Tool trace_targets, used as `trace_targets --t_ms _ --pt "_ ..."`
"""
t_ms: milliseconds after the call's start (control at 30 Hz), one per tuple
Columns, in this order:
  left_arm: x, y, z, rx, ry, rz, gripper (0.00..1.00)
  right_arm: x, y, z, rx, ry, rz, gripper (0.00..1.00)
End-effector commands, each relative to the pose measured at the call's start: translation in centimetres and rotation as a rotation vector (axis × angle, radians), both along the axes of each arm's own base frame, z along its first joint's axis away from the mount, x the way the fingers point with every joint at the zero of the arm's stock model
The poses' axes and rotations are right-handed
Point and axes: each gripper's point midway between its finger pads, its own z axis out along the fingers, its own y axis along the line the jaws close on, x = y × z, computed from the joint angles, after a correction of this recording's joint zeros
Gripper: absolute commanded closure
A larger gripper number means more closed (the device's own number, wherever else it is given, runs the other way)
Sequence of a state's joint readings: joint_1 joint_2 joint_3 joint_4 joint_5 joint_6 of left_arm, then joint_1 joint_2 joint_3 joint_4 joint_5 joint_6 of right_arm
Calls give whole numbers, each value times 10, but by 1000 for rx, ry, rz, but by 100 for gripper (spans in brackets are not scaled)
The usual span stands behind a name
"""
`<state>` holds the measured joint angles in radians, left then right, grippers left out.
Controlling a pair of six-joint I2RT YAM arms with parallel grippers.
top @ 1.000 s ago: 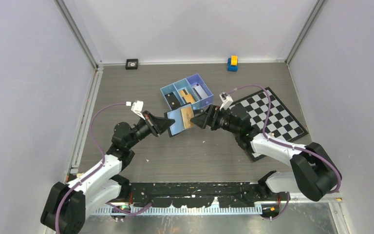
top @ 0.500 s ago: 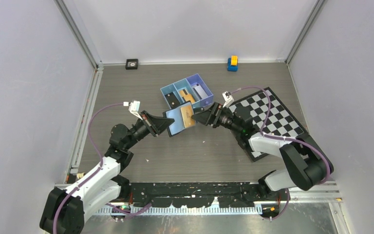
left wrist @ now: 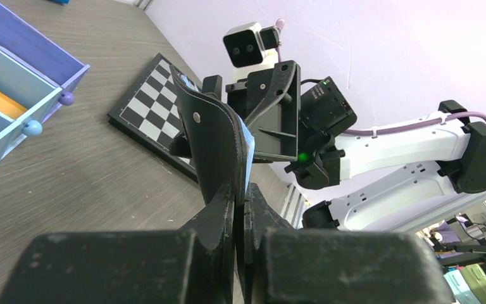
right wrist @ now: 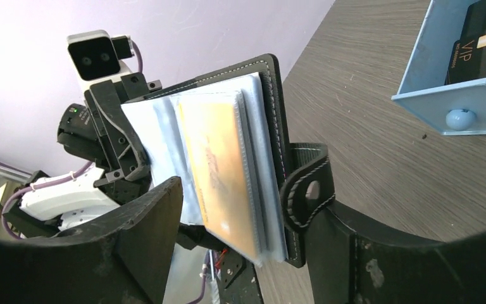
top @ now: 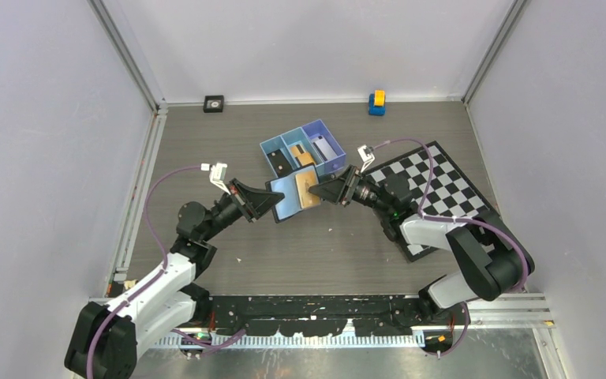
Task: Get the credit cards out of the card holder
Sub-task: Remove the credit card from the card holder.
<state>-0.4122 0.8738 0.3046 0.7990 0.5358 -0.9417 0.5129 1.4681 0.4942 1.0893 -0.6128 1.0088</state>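
The card holder (top: 286, 197), a black bifold wallet with a pale blue inside, is held open above the table. My left gripper (top: 271, 203) is shut on its left edge; the left wrist view shows the wallet (left wrist: 212, 136) edge-on between the closed jaws. An orange-gold credit card (top: 309, 192) sits in the wallet's right half. My right gripper (top: 329, 193) is open, its jaws either side of the wallet's right edge. In the right wrist view the card (right wrist: 218, 171) and pale sleeves lie between the fingers (right wrist: 145, 240), and the strap tab (right wrist: 307, 190) rests against the right finger.
A blue three-compartment tray (top: 272, 148) stands just behind the wallet and holds cards; one black VIP card (right wrist: 474, 44) shows in it. A black-and-white chequered board (top: 442, 185) lies under the right arm. A yellow-and-blue toy (top: 376, 103) and a small black object (top: 214, 103) sit by the back wall.
The right arm has shifted its forearm and wrist a little toward the back, its gripper staying at the wallet's right edge. The left gripper still holds the wallet, barely moved.
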Motion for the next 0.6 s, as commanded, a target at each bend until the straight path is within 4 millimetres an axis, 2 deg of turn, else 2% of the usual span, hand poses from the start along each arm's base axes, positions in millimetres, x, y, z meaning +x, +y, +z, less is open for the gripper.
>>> trace_targets --t_ms 0,67,133,300,400,500,567 --pt "7 4 8 3 -35 48 100 -8 -4 24 46 -101 9 33" --pt "14 8 -2 32 3 89 100 -9 -5 25 35 -110 3 39" --pt "19 11 -8 48 21 120 100 -9 -7 26 29 -116 -8 50" --pt "21 12 -12 68 16 129 100 -5 -7 20 2 -96 -25 71" --pt "26 15 -21 104 36 165 100 1 -6 15 -11 -69 -41 86" --pt "31 20 -29 127 56 203 100 3 -5 11 -15 -49 -41 96" --pt "34 23 -34 144 67 225 100 5 -5 9 -19 -36 -52 99"
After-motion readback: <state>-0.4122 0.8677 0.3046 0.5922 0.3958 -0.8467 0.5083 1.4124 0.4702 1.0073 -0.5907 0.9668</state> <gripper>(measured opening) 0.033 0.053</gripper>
